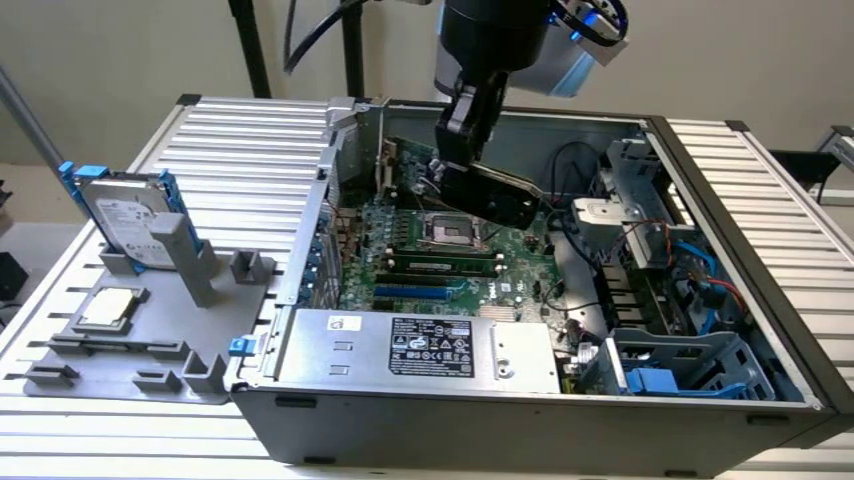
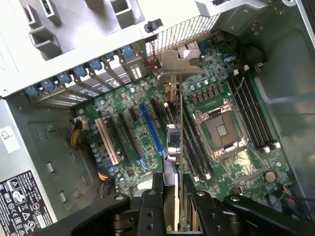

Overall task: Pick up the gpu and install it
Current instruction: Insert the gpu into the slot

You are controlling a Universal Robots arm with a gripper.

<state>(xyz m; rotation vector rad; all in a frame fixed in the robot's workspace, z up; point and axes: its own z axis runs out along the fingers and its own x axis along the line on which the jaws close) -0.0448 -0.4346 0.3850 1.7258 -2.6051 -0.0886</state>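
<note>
Fingers (image 2: 158,186) clamp the gpu (image 2: 172,145) edge-on, partly closed (bracket (image 2: 179,61) ahead); below them, any skew against the motherboard slots (image 2: 150,130) could jam it.

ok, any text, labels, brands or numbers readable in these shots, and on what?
Nothing is clear enough to quote.
Power supply label: white print and logos on black, too small to read.
Small white sticker beside it: blurred.
Hard drive label: blurred.
Case sticker, wrist view: tiny marks, unreadable.
gpu held in the gripper: no legible print.
</note>
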